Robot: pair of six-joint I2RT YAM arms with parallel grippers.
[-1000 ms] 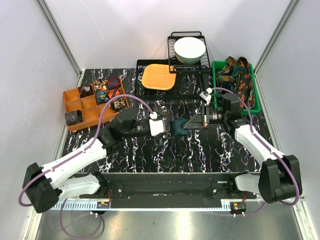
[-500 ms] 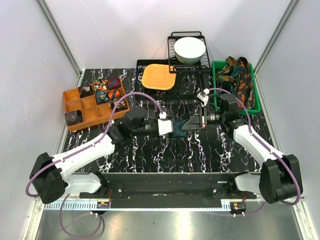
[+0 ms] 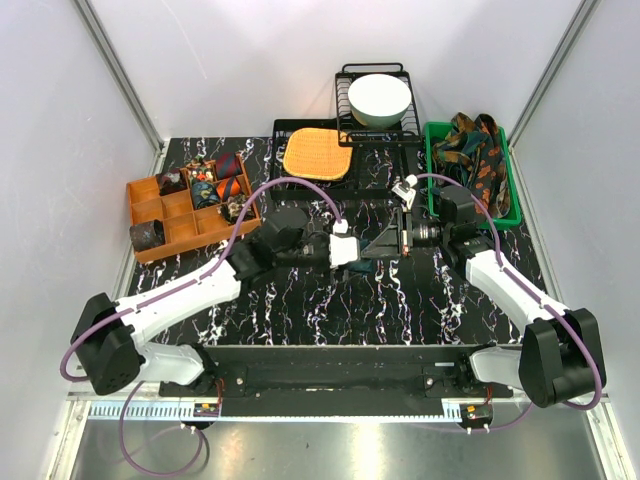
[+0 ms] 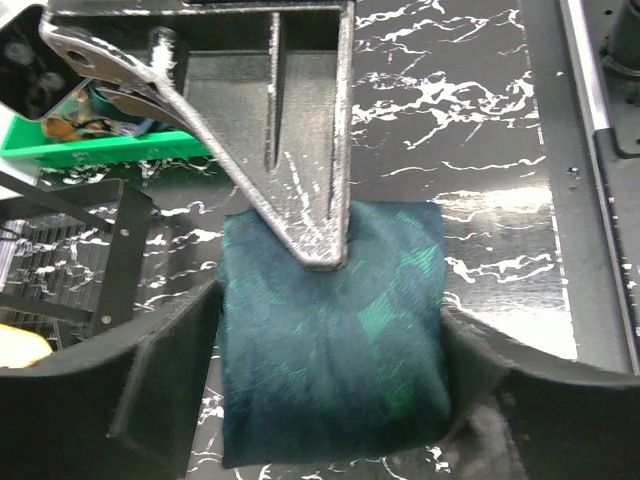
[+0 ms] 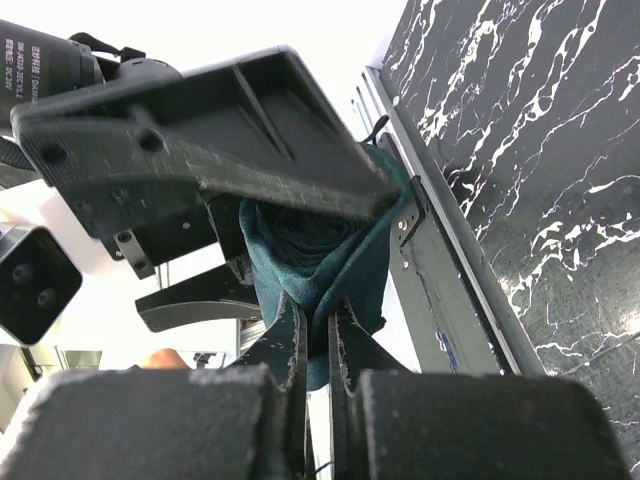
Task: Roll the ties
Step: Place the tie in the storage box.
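Both grippers hold one rolled dark teal tie (image 4: 330,330) at mid-table.

At the far left an orange compartment tray (image 3: 180,222) holds several small patterned tie coils (image 3: 205,180) in its rear cells. Right of it, the left arm reaches toward the centre of the black marbled table (image 3: 300,310). The left gripper (image 4: 330,400) has its two black fingers (image 4: 160,390) pressed against opposite sides of the teal roll. The roll sits between them, just above the tabletop. Facing it from the right, the right gripper (image 5: 316,330) has its jaws drawn nearly together, pinching a fold of the same teal fabric. One metal finger lies across the top of the roll. Farthest right, a green bin (image 3: 508,205) contains loose navy ties with orange-brown patterns (image 3: 470,150).
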